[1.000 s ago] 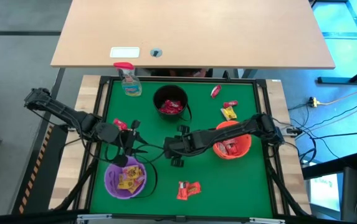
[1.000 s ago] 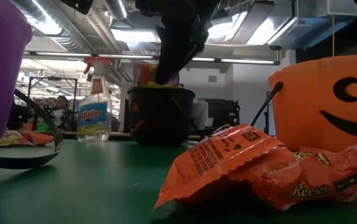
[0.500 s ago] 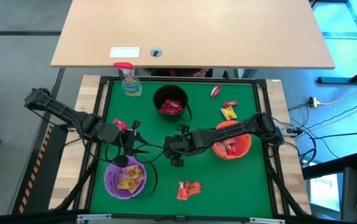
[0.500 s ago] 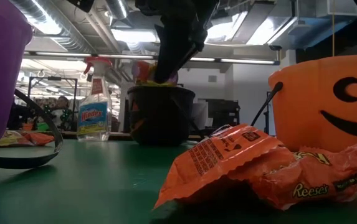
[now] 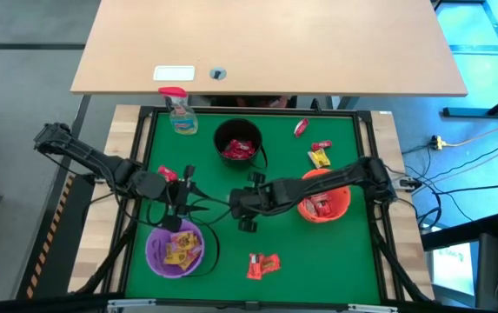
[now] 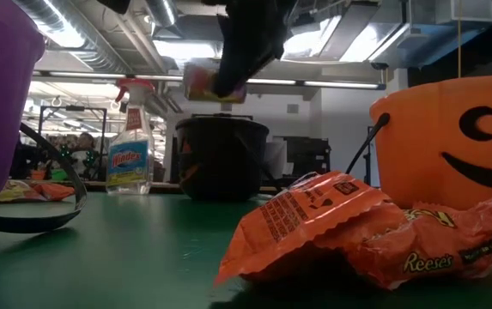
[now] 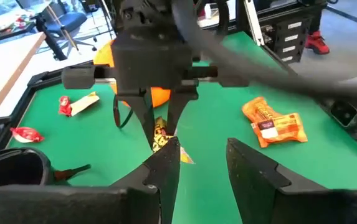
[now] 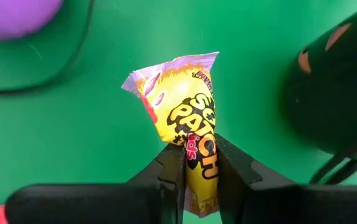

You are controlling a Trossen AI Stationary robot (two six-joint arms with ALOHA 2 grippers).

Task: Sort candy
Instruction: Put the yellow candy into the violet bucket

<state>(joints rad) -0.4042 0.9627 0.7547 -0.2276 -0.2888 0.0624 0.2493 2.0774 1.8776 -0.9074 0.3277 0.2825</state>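
Aloft, right gripper (image 8: pixel 194 163) pinches "Sour Patch" candy (image 8: pixel 184 118)

Spray bottle (image 5: pixel 181 111) (red-topped), three buckets (image 5: pixel 239 143)

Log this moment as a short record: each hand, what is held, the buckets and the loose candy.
right hand: shut on yellow Sour Patch packet, lifted over mid-table
left hand: open, empty, beside the right hand
purple bucket: yellow packets inside
black bucket: red packets inside
orange bucket: red packets inside
loose candy: Reese's packets at the front, three pieces at the back right
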